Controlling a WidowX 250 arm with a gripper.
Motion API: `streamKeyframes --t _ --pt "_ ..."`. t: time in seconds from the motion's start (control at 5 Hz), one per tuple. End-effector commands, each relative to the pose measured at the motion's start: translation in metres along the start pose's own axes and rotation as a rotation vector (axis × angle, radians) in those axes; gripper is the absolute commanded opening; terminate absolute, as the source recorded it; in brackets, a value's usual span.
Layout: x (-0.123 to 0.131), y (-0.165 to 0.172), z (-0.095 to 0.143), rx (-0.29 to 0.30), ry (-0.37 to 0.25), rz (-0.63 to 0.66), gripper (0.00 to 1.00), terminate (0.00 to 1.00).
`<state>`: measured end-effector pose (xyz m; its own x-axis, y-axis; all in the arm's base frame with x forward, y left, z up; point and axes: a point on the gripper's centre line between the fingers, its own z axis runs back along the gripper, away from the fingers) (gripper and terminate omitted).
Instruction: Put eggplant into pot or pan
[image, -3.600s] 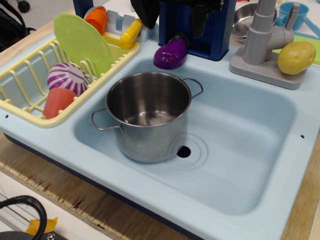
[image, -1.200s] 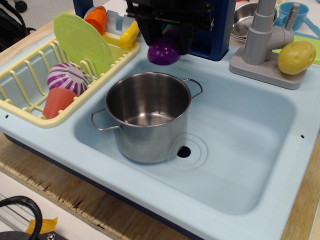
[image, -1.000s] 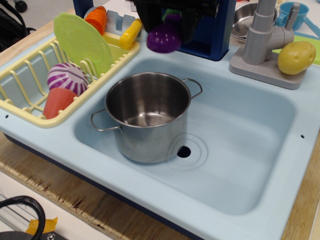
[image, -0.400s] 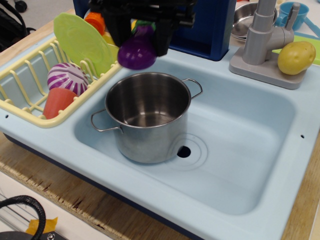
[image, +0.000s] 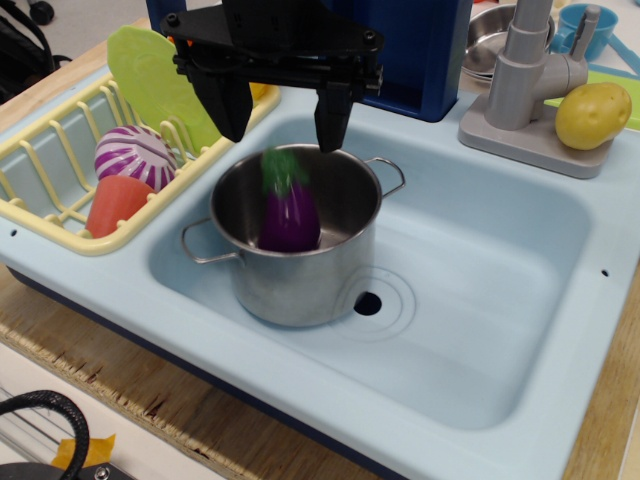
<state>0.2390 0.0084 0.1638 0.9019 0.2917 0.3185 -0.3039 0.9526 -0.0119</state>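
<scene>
The purple eggplant (image: 289, 212) with its green stem cap up is inside the shiny steel pot (image: 300, 285), blurred as if falling. The pot stands in the left part of the light blue sink (image: 480, 300). My black gripper (image: 283, 122) hangs open just above the pot's far rim, fingers spread wide and empty, apart from the eggplant.
A yellow dish rack (image: 60, 170) on the left holds a green plate (image: 150, 75), a purple-and-white striped ball (image: 135, 155) and an orange cup (image: 115, 205). A grey faucet (image: 525, 75) and yellow potato (image: 592, 113) stand at the back right. A drain hole (image: 367, 303) lies beside the pot.
My gripper carried the eggplant from the sink's back ledge leftward over the pot, then opened. The eggplant has dropped out of the fingers into the pot.
</scene>
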Motion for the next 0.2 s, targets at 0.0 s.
streamKeyframes --t 0.0 --pt "0.0039 0.0018 0.0042 -0.003 -0.018 0.01 1.0 1.0"
